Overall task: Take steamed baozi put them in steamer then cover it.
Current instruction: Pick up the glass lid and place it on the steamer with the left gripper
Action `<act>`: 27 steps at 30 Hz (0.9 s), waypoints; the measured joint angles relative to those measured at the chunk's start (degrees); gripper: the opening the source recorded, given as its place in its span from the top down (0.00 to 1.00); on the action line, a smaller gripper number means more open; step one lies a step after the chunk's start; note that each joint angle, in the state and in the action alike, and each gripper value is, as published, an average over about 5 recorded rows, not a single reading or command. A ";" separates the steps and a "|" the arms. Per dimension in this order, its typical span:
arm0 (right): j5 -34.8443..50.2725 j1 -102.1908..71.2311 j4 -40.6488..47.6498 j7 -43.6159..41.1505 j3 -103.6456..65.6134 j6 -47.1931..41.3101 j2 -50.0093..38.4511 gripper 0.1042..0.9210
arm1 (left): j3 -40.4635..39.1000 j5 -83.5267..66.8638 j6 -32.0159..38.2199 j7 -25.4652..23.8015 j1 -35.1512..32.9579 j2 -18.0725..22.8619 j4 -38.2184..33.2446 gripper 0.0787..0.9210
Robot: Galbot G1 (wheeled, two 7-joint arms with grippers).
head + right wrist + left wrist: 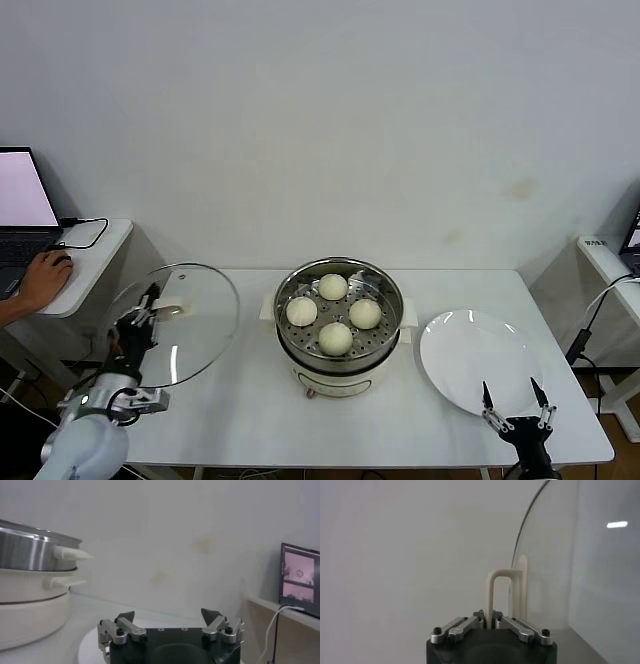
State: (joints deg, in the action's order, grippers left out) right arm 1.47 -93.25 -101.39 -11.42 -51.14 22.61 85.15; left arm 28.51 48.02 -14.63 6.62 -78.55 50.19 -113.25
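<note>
Gripping the cream oblong handle [496, 592] of the round clear glass cover [185, 322], the left hand [140, 320] holds the cover tilted above the white desk [250, 420]. Beside this hand, toward the right hand, sits the round stainless-steel steamer with white base [340, 372], uncovered, containing four off-white steamed baozi [335, 338]. The right hand [516, 404] hovers with fingers spread apart at the near rim of the flat round white plate [470, 350], just beyond the steamer.

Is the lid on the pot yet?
No. The left tool holds the clear glass lid tilted, beside the open steel steamer pot.
</note>
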 measured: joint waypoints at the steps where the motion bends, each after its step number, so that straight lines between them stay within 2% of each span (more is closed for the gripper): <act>1: -0.34 0.07 0.00 0.10 0.03 0.10 0.08 0.12 | -1.38 -0.47 -0.92 -0.44 0.92 -0.37 -0.55 0.92; 6: -2.35 0.70 -0.01 0.65 0.03 0.28 0.49 0.12 | -9.73 -1.38 -5.43 -2.75 7.24 -0.70 -2.03 0.92; 10: -3.76 1.03 0.04 0.91 0.07 0.44 0.87 0.12 | -16.69 -0.26 -8.83 -5.06 13.36 0.85 -2.14 0.92; 19: -6.19 1.28 0.72 1.31 0.60 1.11 1.73 0.12 | -29.96 6.12 -14.91 -12.06 25.07 7.34 -0.52 0.92; 27: -7.30 1.34 1.10 1.41 0.84 1.52 1.90 0.12 | -37.40 14.75 -17.40 -18.32 31.32 14.32 2.85 0.92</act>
State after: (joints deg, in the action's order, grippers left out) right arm -5.83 -91.91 -100.28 -10.01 -50.30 24.13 87.05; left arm -8.88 62.76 -32.04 -11.70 -47.23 64.51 -110.40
